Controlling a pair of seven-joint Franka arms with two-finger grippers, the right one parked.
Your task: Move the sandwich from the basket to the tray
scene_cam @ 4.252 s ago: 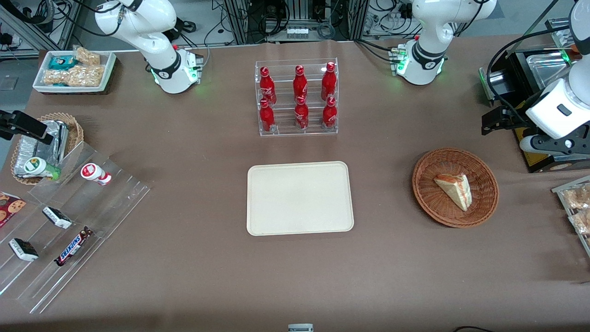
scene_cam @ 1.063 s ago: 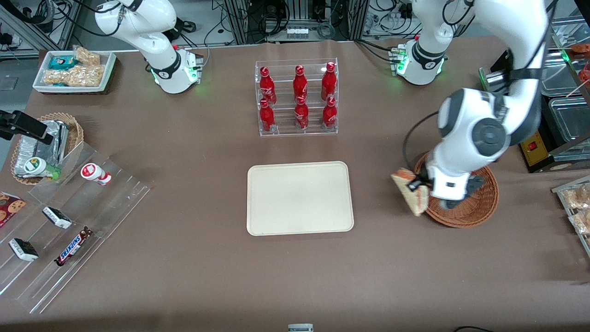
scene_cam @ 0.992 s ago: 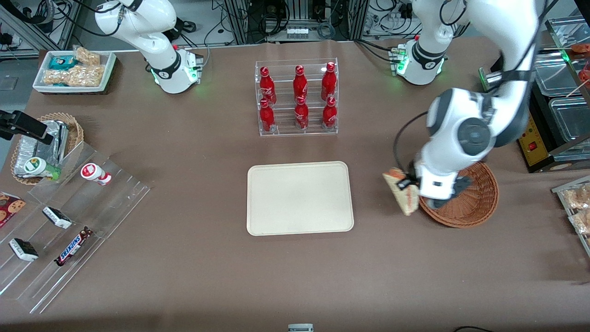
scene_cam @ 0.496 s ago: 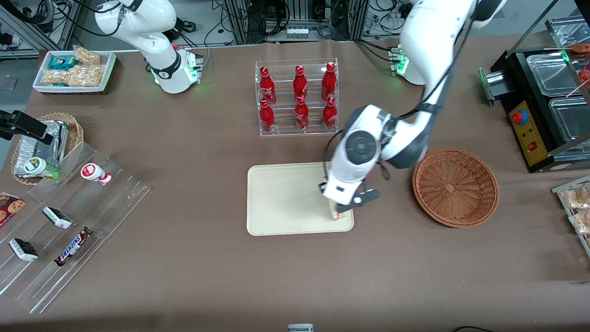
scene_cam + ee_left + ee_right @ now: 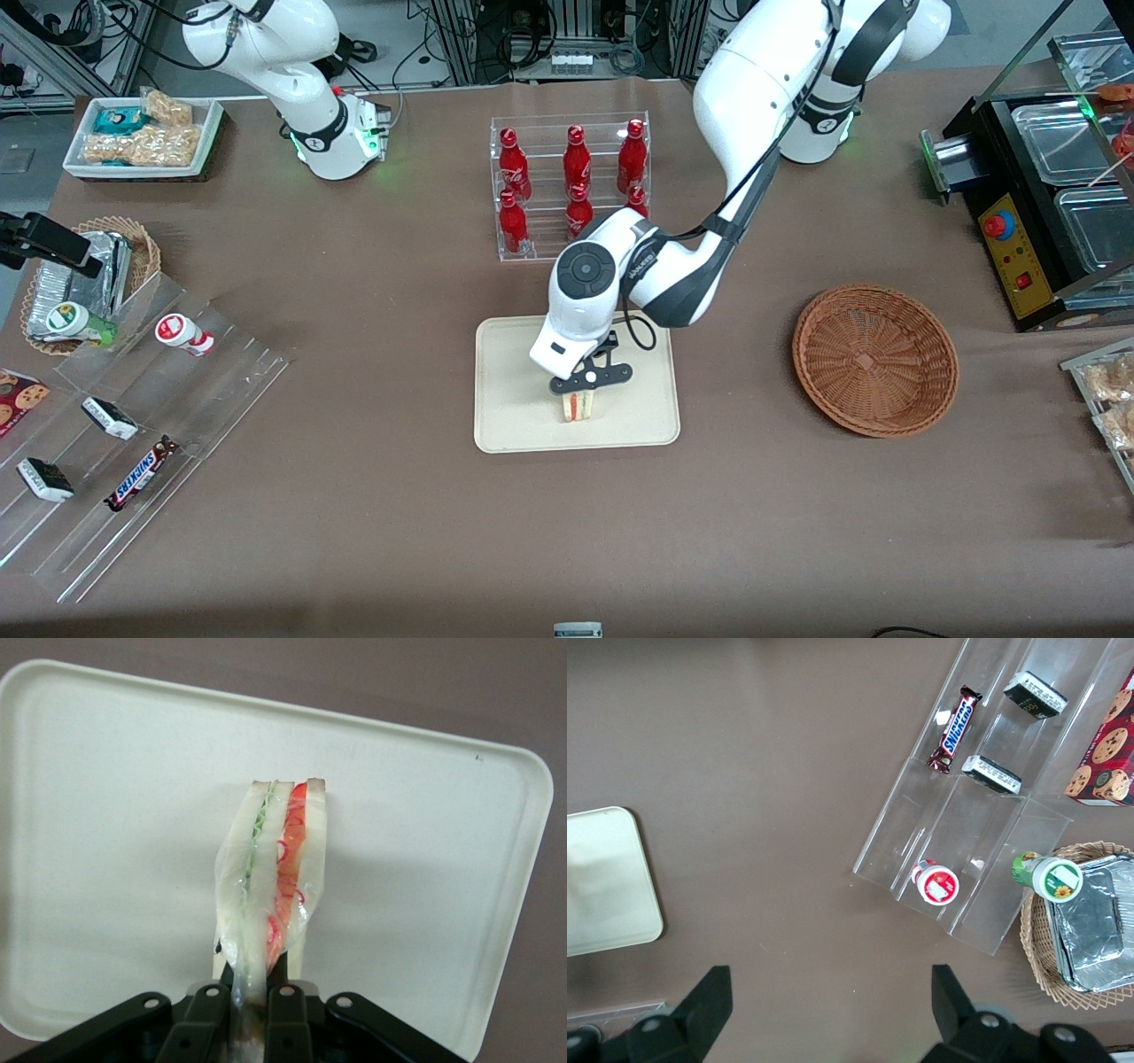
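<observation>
Above the flat cream-beige plastic tray (image 5: 514,416), the left arm's gripper (image 5: 578,395) was now clenched on the clear-wrapped triangular sandwich (image 5: 578,407), held edge-down. Light, soft and slippery-filmed, it suited a gentle pinch across its bread faces. The reddish-brown wicker basket (image 5: 874,359) lay empty.

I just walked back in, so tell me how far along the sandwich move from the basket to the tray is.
Done: the basket is empty. In hand: the gripper is shut on the sandwich, holding it edge-down over the tray; whether it touches the tray, I can't tell. Left: release it and withdraw.
</observation>
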